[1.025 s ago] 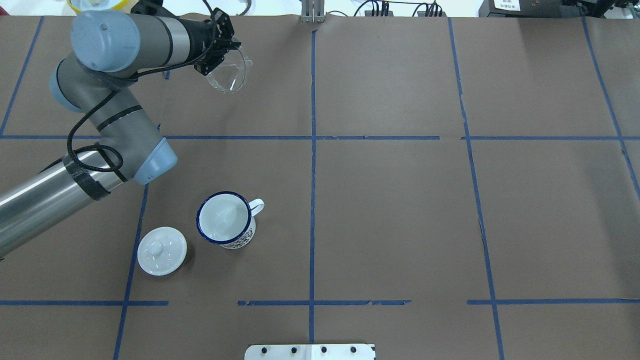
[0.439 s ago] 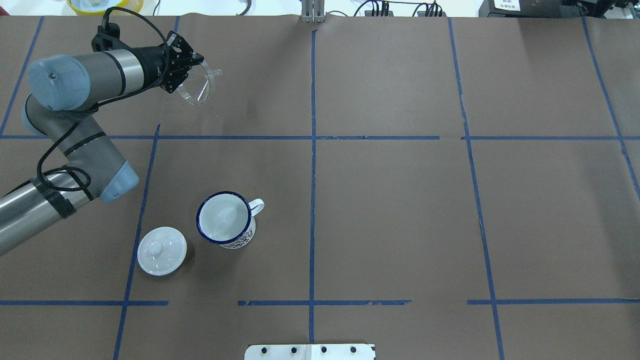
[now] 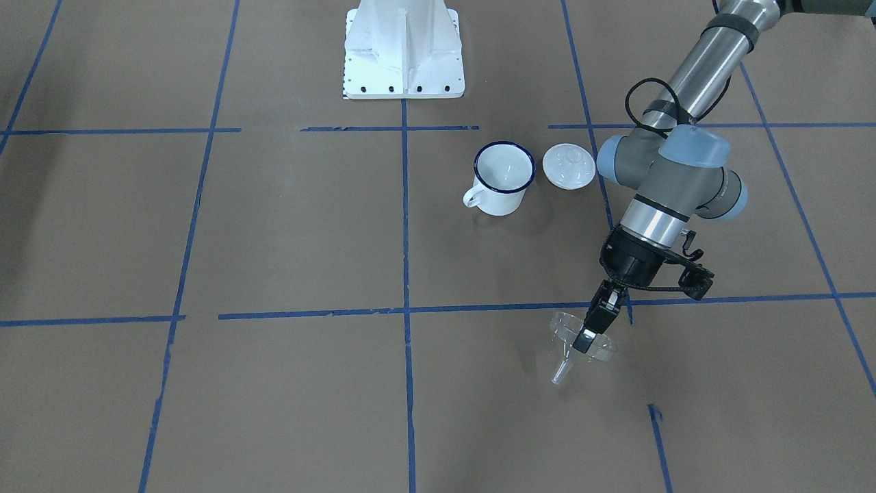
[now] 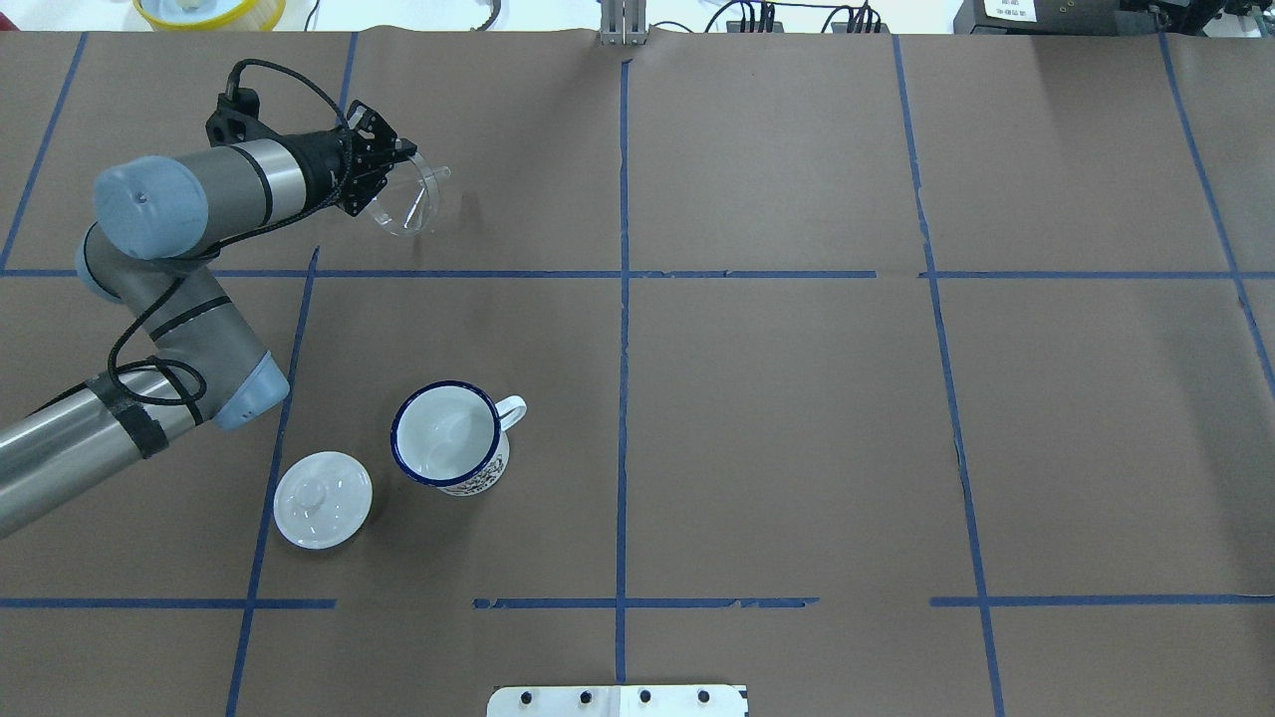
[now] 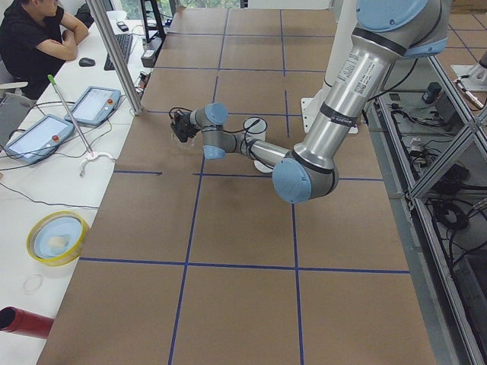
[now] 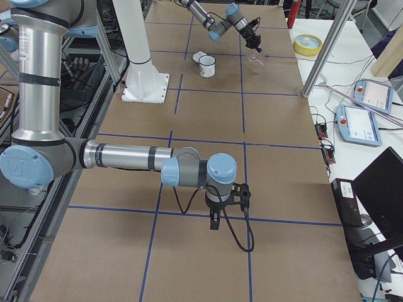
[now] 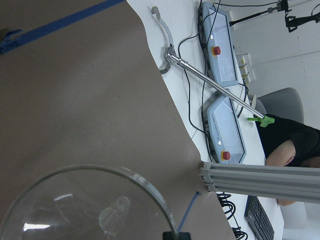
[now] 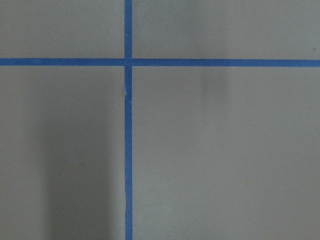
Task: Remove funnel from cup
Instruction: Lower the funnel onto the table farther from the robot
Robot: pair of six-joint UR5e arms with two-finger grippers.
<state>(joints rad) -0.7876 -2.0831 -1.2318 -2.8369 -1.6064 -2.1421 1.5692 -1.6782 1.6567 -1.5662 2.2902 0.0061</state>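
The left hand (image 4: 391, 183) is clamping the funnel (image 4: 410, 207) by its rim, well beyond the cup (image 4: 445, 436), spout angling away toward the surface (image 4: 797, 418).

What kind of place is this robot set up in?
Most likely a robotics lab or test cell: a brown-papered table gridded with blue tape, teach pendants lying beside it, and a person sitting nearby.

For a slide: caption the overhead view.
Left gripper, jaws shut on the clear funnel, holds it away from the empty enamel mug and white lid.
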